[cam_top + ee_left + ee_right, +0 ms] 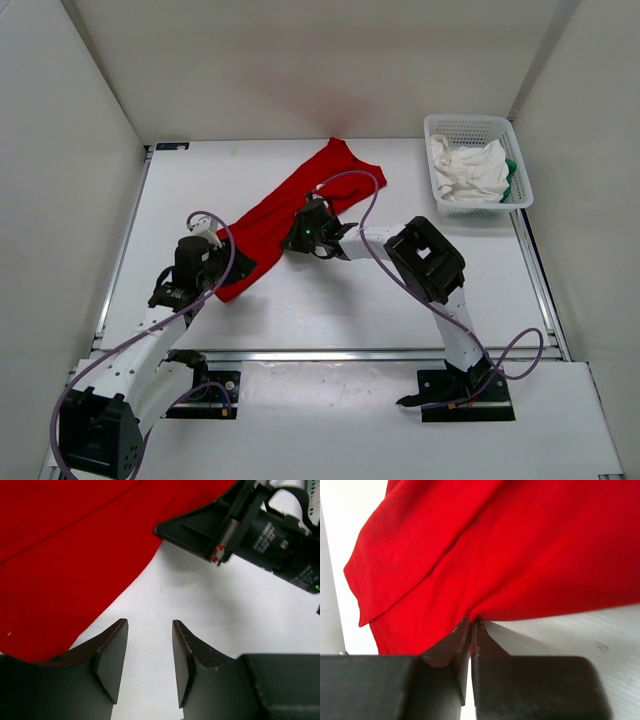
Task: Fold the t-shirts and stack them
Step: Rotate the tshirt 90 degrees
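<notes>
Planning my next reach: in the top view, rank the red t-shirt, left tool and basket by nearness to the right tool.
1. Red t-shirt: pinched in the right tool.
2. Left tool: to its left, by the shirt's near end.
3. Basket: far right corner.

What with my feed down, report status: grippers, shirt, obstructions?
Right gripper shut on red t-shirt edge. Left gripper open, empty, beside it. White t-shirt, green t-shirt in basket. Nothing blocking.

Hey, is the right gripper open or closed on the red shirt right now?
Shut on it. The right gripper has its tips together, pinching the red t-shirt at its edge.
</notes>
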`<state>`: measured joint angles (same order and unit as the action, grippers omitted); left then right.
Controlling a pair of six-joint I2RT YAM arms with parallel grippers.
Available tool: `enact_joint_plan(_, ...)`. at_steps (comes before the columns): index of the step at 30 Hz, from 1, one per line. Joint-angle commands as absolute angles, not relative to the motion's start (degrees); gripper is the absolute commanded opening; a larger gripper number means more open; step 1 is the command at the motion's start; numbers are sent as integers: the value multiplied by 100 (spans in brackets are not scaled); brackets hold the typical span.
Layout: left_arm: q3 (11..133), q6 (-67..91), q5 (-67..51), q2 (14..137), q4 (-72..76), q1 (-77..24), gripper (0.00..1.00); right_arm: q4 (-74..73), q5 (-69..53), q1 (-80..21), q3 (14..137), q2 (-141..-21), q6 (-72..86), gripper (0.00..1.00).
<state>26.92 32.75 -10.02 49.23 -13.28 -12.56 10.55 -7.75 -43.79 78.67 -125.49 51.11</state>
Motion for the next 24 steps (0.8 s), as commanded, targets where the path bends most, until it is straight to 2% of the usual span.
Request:
enact_joint_plan(1, 2856, 3173, -914, 4930, -1204, -1353, 51, 825, -615, -4272, 7228, -12124, 5090, 0)
enact_joint_plan(4, 2830, 3164, -747, 5071, -1160, -1660, 51, 1010, -825, -3930, 6014, -10991, 4589, 0)
enact_joint_plan(6, 2769, 3182, -598, 5272, -1029, -1942, 51, 1028, -1185, -3308, 4962, -10262, 4081, 0)
enact_joint_plan(8, 2742, 3243, -528, 5491, -854, -2292, 51, 653, -1825, -2772, 4433, -9679, 3729, 0)
enact_joint_plan(11, 2777, 3191, -248, 5913, -738, -2872, 49, 3, -2276, -2190, 4149, -9064, 3052, 12)
enact_joint_plan(13, 2847, 3120, -44, 6160, -896, -3111, 49, -246, -2206, -2066, 3895, -8582, 2892, 25)
enact_joint_plan(17, 2629, 3067, -140, 6047, -1037, -3137, 50, -491, -1820, -2048, 3156, -7298, 2918, 43)
enact_joint_plan(20, 2374, 3207, -324, 5933, -1063, -3391, 55, -885, -1689, -2416, 2875, -6805, 2953, 43)
enact_joint_plan(24, 2145, 3506, -571, 5967, -915, -4085, 61, -1721, -785, -3083, 2462, -5769, 3251, 43)
